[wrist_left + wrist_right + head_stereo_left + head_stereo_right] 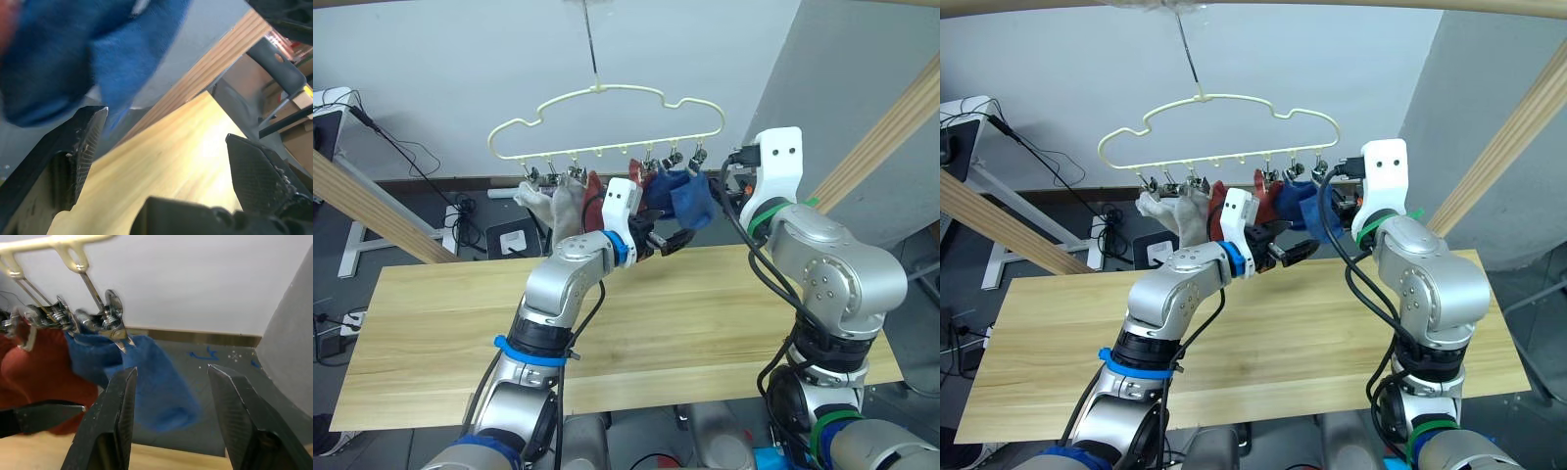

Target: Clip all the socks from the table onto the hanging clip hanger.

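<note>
The pale yellow wire hanger is hanging above the far edge of the wooden surface. Its clips are holding the socks in a row: grey socks at 9 o'clock, red socks in the middle, blue socks at 3 o'clock. The left gripper is gaping, released, just below the blue socks. The right gripper is spreading open beside them, grasping nothing.

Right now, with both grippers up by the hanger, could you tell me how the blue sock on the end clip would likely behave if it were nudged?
The blue sock hangs limp from a single clip, so it is probably floppy and would fold around a finger. The thin wire hanger hangs by its hook alone, so a push would likely swing the whole row. Both the left gripper and right gripper are open.
</note>
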Robot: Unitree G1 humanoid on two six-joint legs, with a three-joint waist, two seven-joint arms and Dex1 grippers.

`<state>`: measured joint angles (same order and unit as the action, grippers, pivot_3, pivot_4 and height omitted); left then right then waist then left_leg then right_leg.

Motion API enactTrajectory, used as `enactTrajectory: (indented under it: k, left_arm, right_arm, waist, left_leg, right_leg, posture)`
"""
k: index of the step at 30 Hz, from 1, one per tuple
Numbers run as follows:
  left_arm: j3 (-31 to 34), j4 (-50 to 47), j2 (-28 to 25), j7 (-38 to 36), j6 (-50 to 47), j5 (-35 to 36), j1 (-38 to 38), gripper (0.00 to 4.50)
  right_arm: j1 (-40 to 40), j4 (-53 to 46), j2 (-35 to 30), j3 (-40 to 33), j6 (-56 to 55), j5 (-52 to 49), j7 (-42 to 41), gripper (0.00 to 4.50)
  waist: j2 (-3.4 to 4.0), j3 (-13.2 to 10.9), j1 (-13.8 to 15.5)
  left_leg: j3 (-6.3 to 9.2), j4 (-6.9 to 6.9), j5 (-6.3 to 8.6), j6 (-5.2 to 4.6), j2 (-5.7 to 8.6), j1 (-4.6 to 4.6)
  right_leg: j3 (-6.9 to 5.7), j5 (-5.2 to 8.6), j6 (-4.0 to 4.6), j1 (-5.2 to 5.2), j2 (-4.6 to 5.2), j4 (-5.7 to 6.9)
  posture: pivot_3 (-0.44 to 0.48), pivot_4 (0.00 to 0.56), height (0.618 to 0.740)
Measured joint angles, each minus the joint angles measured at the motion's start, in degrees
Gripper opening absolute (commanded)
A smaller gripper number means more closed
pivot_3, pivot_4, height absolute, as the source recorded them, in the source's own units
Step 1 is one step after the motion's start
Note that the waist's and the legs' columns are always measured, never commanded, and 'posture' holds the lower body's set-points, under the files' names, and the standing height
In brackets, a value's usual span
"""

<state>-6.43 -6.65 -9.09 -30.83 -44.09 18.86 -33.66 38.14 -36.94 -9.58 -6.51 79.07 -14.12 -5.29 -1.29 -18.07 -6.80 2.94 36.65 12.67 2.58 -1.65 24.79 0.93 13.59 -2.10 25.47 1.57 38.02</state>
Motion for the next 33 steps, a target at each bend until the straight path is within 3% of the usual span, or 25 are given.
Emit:
enactTrajectory:
  k: [5, 13, 21, 29, 30, 33]
  left_arm:
    - [4.2, -10.3, -4.5, 0.8, 1.7, 1.4, 17.6, 4.46]
    - [10.8, -15.6, -8.3, 4.1, 11.6, -1.0, 37.4, 4.46]
    - [21.6, -18.3, -5.9, 9.5, 28.1, -3.6, 53.2, 4.46]
    - [23.4, -18.3, -5.7, 12.7, 32.0, -5.0, 53.8, 4.46]
    - [23.4, -18.3, -5.7, 12.7, 32.1, -5.0, 54.4, 4.46]
    - [23.6, -19.0, -5.5, 11.8, 33.6, -4.3, 58.8, 4.46]
  right_arm:
    - [-21.1, -7.9, -9.8, 1.6, -7.3, -3.1, -8.9, 2.36]
    - [-37.4, -6.5, -11.9, 5.9, -29.1, -0.2, -12.1, 2.36]
    - [-54.1, 4.2, -12.6, 6.5, -55.8, 6.5, -14.3, 2.36]
    - [-56.2, 9.8, -12.3, 7.8, -63.9, 7.8, -16.0, 2.36]
    - [-56.7, 9.9, -12.3, 7.8, -64.1, 7.8, -16.0, 2.36]
    - [-59.1, 10.2, -12.3, 7.8, -64.5, 7.8, -16.4, 2.36]
  waist:
    - [0.02, 0.1, -0.8]
    - [-0.10, 0.7, -1.2]
    - [-0.70, 3.5, -0.3]
    - [-0.86, 5.4, 1.9]
    - [-0.86, 5.6, 1.9]
    - [-0.88, 5.9, 2.0]
  left_leg:
    - [-0.08, -0.12, 0.01, 0.02, 0.01, -0.01]
    - [-0.04, 0.11, -0.02, 0.04, -0.03, -0.28]
    - [-0.12, -0.03, 0.00, 0.15, -0.07, -0.26]
    - [-0.10, 0.29, 0.02, 0.19, -0.09, -0.85]
    - [-0.10, 0.29, 0.21, 0.51, -0.09, -0.89]
    - [-0.16, 0.29, 0.07, 0.27, -0.09, -1.04]
  right_leg:
    - [0.10, 0.02, -0.03, 0.04, 0.02, -0.06]
    - [0.10, 0.04, -0.27, -0.19, -0.05, -0.01]
    - [0.14, 0.04, -0.18, -0.20, -0.05, -0.24]
    - [0.13, -0.03, 0.17, -0.58, 0.00, -0.36]
    - [0.12, -0.02, 0.18, -0.64, 0.04, -0.45]
    - [0.12, -0.03, 0.18, -1.12, 0.13, -0.51]
  posture:
    - [-0.259, 0.271, 0.740]
    - [-0.210, 0.230, 0.740]
    - [-0.097, 0.165, 0.740]
    - [-0.052, 0.155, 0.740]
    - [-0.052, 0.155, 0.740]
    - [-0.047, 0.153, 0.740]
